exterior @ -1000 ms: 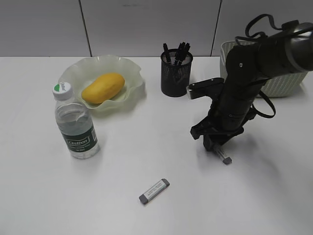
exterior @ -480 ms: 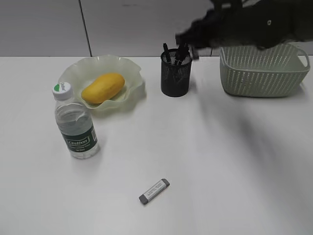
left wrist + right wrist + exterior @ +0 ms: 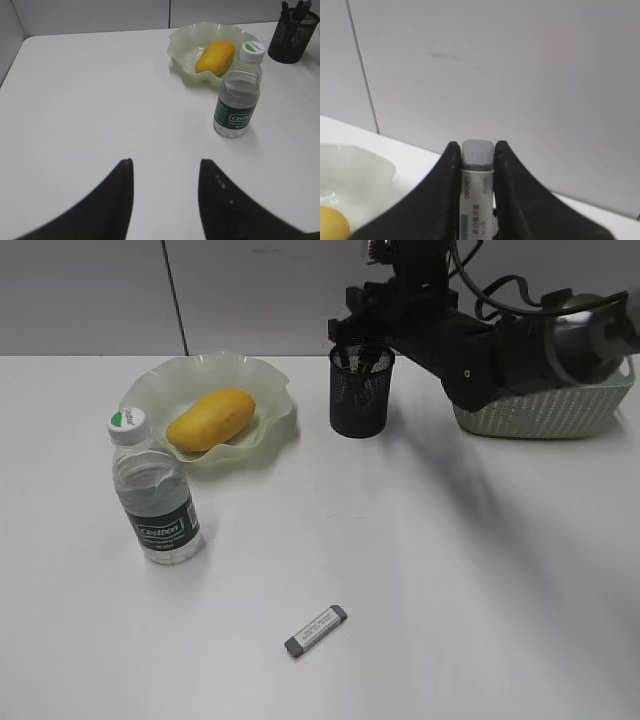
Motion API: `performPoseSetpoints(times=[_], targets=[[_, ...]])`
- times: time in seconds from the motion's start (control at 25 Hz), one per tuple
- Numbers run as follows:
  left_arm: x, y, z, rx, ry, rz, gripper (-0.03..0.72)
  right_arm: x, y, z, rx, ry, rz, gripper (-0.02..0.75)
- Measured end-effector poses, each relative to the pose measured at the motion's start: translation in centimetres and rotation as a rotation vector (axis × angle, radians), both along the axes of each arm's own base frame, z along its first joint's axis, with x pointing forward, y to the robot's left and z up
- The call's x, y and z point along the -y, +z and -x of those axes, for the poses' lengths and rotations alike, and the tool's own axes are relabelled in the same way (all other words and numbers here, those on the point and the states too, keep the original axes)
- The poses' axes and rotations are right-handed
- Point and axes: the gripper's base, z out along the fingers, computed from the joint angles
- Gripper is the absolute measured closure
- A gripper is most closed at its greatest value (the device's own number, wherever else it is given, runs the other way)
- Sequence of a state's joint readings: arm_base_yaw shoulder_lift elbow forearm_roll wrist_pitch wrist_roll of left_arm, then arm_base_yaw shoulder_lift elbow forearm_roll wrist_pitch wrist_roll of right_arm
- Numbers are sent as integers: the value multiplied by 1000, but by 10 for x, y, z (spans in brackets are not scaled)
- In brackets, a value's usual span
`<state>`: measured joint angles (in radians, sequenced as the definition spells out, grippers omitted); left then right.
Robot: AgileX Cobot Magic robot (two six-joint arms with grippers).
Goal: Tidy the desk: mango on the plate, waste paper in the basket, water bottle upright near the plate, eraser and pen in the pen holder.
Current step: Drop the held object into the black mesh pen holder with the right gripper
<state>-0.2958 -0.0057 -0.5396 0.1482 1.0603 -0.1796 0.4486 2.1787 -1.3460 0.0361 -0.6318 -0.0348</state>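
Note:
My right gripper (image 3: 362,332) hovers just above the black mesh pen holder (image 3: 360,398) and is shut on a grey-tipped eraser in a white sleeve (image 3: 477,200). A second, similar eraser (image 3: 315,630) lies on the desk (image 3: 450,590) at the front middle. The mango (image 3: 210,419) lies on the ruffled green plate (image 3: 272,380). The water bottle (image 3: 154,495) stands upright in front of the plate. Dark pens (image 3: 296,7) stick out of the pen holder. My left gripper (image 3: 166,162) is open and empty over bare desk. The waste paper is not in view.
The pale green basket (image 3: 560,412) stands at the back right, partly behind my right arm. A grey panelled wall runs along the desk's far edge. In the left wrist view the bottle (image 3: 237,97) stands just in front of the plate (image 3: 180,45).
My right gripper rose from the desk at right of centre with the eraser and swung back and left to above the pen holder. The basket came into fuller view.

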Motion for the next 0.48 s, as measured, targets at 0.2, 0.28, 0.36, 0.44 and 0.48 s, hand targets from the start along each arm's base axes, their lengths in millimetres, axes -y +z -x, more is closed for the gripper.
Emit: performPoseSetpoints(times=[0.2,0.28,0.36,0.44,0.48], targets=[[0,0,0,0,0,0,407,1,-10,2,-127,4,58,331],[0,0,0,0,0,0,423,2,0,7,-198,8,89,235],[0,0,0,0,0,0,437,6,29,16,-264,12,117,204],[0,0,0,0,0,0,443,14,57,33,-382,25,189,206],[0,0,0,0,0,0,445,19,74,44,-430,30,222,220]])
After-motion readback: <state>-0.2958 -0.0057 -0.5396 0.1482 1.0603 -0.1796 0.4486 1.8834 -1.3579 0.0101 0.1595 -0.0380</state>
